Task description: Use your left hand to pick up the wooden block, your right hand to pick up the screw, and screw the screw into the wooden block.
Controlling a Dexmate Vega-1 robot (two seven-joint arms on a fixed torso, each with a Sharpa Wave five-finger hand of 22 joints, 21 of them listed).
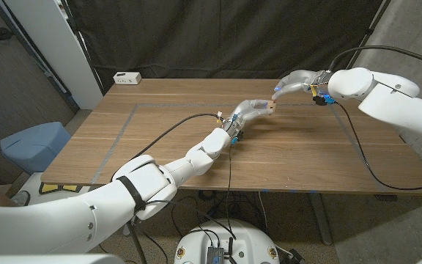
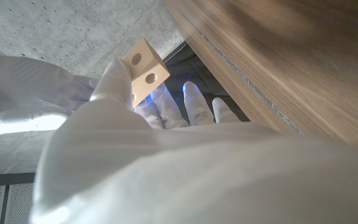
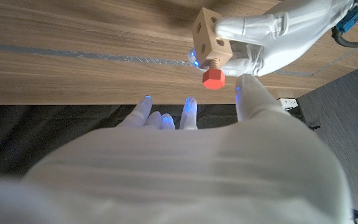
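A: Wooden block (image 3: 207, 34), pale, with round holes in its faces, is held off the counter (image 1: 160, 139) by the left hand (image 1: 253, 111). Where does it sit in the head view?

B: Above the counter's far middle, at the left hand's fingertips (image 1: 268, 108). In the left wrist view the block (image 2: 144, 73) stands up from that hand's (image 2: 129, 106) grasp, two holed faces showing.

A: And the screw (image 3: 213, 76)?

B: Red hexagonal head, shank entering one face of the block. It juts from the block toward the right hand (image 3: 191, 149), as the right wrist view shows.

A: State of the right hand?

B: Released: in the right wrist view its fingers (image 3: 248, 99) are spread and hold nothing, one fingertip just beside the red head. Contact there cannot be told. In the head view the right hand (image 1: 293, 83) hangs near the block, just beyond it.

A: Other items?

B: White power strip (image 1: 127, 77) at the counter's far left corner; grey tape lines (image 1: 123, 128) on the wood; black curtain (image 1: 218, 33) behind.
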